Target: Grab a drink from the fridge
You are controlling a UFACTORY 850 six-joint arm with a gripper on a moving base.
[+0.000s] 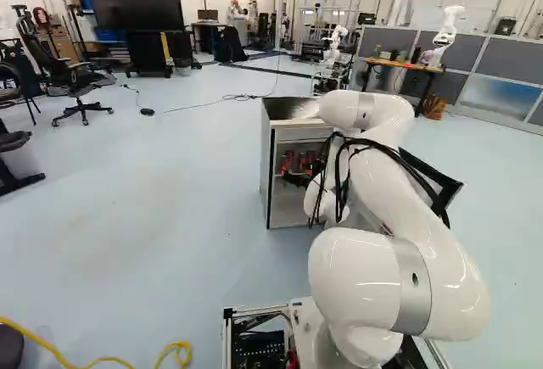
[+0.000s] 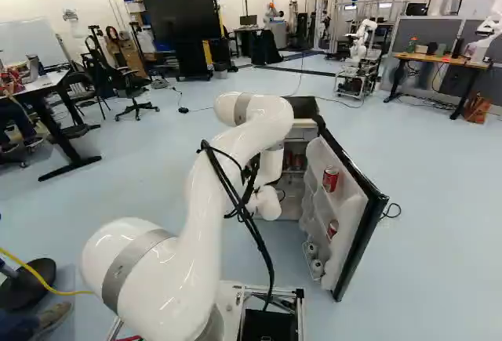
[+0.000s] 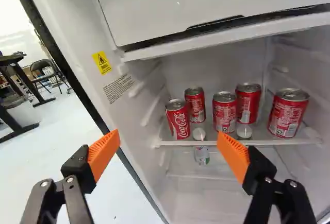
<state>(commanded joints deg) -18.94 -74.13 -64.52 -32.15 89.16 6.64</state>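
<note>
My gripper [image 1: 295, 180] is at the open front of the small fridge [image 1: 269, 178] in the left base view. In the wrist view the gripper [image 3: 167, 148] stands open, orange pads wide apart, nothing between them. Ahead of it, several red cans stand upright on the fridge shelf [image 3: 237, 142]: a front can [image 3: 178, 121], a can behind it [image 3: 195, 105], a middle can [image 3: 225, 113], another behind that [image 3: 248, 103], and one by the far side wall [image 3: 287, 115]. White round caps show among them, and a clear bottle [image 3: 201, 155] shows below the shelf's front edge.
The fridge door [image 2: 354, 223] hangs open right of the arm, with a red can [image 2: 330, 179] and other cans in its racks. A white compartment front [image 3: 206, 2] lies above the shelf. Another robot [image 2: 359, 47] stands far back; a desk [image 2: 55, 90] is at the left.
</note>
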